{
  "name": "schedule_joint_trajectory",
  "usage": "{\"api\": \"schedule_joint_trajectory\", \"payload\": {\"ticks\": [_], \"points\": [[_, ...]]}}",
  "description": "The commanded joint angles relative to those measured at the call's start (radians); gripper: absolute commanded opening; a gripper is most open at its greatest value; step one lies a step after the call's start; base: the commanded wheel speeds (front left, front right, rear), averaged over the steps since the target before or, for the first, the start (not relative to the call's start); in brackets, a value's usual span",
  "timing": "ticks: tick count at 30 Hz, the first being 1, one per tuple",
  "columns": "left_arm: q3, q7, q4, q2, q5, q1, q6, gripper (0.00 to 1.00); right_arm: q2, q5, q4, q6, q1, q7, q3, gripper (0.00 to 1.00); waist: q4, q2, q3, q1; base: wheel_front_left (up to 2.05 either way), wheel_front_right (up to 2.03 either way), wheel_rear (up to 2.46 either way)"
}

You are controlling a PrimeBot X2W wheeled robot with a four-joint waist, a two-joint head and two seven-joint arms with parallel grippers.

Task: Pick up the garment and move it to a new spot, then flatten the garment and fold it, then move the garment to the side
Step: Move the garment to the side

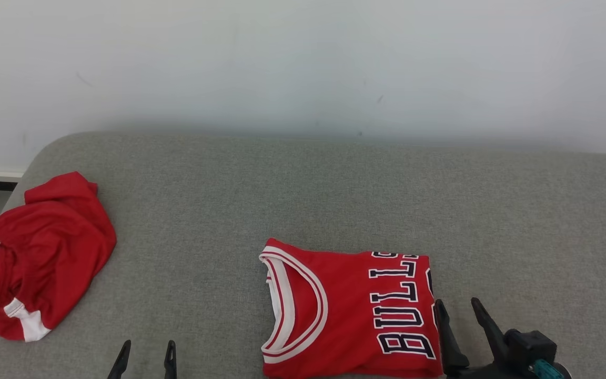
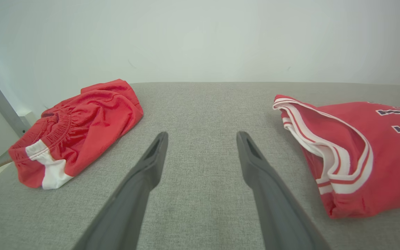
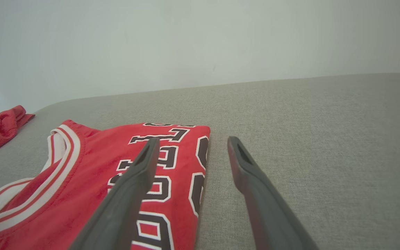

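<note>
On the grey padded surface (image 1: 334, 195), near its front edge and slightly right of centre, the red jersey (image 1: 350, 310) is found folded into a compact rectangle, collar to the left and lettering to the right. Well apart at the far left, a crumpled pair of red shorts (image 1: 45, 252) is noted. Both tools are observed spread wide and empty: the left gripper (image 1: 148, 348) over bare surface between the two garments, the right gripper (image 1: 456, 304) just beside the jersey's lettered edge. The jersey is judged light, soft and limp, its layers liable to slide apart. A hold through all layers at opposite folded edges is recommended, so that the fold is not lost when it is shifted aside.
</note>
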Motion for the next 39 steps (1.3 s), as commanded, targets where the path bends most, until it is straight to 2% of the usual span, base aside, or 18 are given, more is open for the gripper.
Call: {"api": "schedule_joint_trajectory", "payload": {"ticks": [1,6,13,21,24,26,32,39], "points": [[0.0,-0.003,0.002,0.001,0.005,-0.009,0.0,1.0,0.0,-0.002,0.074,-0.002,-0.046,-0.004,0.006,1.0,0.013,0.0,0.0,0.0,0.0,0.0,0.0],[-0.003,-0.003,0.004,0.0,0.012,-0.008,-0.002,1.0,0.0,-0.004,0.282,-0.002,-0.181,-0.004,0.006,1.0,0.028,0.0,0.005,0.0,0.0,0.0,0.0],[-0.008,-0.003,0.011,0.0,0.012,-0.011,-0.006,1.0,0.0,0.069,0.57,-0.002,-0.327,-0.004,0.052,1.0,0.047,0.0,0.007,0.0,0.0,0.0,0.0],[-0.011,-0.003,0.014,0.0,-0.008,-0.019,-0.009,1.0,0.0,0.167,0.77,-0.002,-0.412,0.0,0.125,1.0,0.06,0.0,0.007,0.0,0.0,0.0,0.0],[-0.012,-0.003,0.017,0.0,-0.007,-0.022,-0.01,1.0,0.001,0.276,0.795,-0.002,-0.421,0.027,0.17,1.0,0.063,0.0,0.008,0.0,0.0,0.0,0.0],[-0.009,-0.003,0.017,0.0,-0.011,-0.018,-0.009,1.0,0.003,0.317,0.808,-0.002,-0.437,0.023,0.227,0.0,0.061,0.0,0.011,0.0,0.0,0.0,0.0],[-0.001,-0.003,0.006,0.0,-0.023,-0.015,0.002,1.0,-0.01,0.259,0.843,-0.002,-0.519,-0.002,0.248,0.0,0.034,0.0,0.031,0.0,0.0,0.0,0.0],[0.001,-0.003,-0.005,0.0,-0.031,-0.048,0.003,1.0,-0.107,0.146,0.748,-0.002,-0.606,-0.003,0.19,0.0,-0.022,0.0,0.08,0.0,0.0,0.0,0.0]]}}
